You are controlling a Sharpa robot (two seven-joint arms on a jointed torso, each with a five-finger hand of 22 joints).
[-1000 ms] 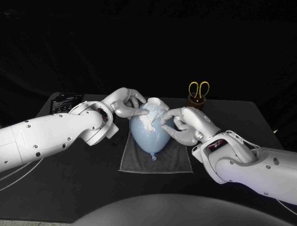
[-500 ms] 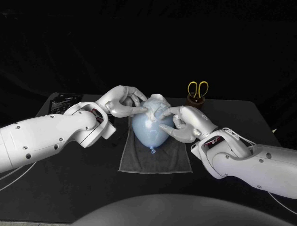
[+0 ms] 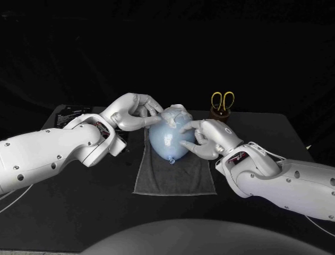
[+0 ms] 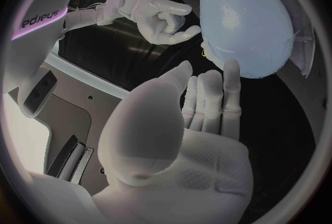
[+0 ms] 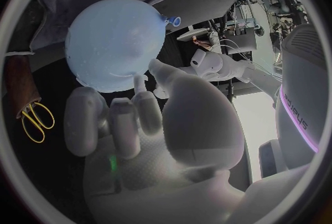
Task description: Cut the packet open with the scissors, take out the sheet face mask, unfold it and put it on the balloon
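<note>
Over last sec the sheet mask (image 3: 175, 113) went from a white bunch at the balloon (image 3: 170, 142) far end to lying flatter over it. Left hand rose a little, right hand sank a little. I read that as smoothing stage, task nearly done. Balloon lay on grey towel (image 3: 175, 180), mid-counter. Left hand (image 3: 132, 111): fingers near straight, tips resting on balloon, gripping nothing. Right hand (image 3: 205, 137): half curled, one tip on balloon; couldn't tell if pinching mask edge.

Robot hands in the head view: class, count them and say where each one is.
2. The left robot hand is at the upper left of the balloon in the picture. The right robot hand is against its right side. None seems hidden.
</note>
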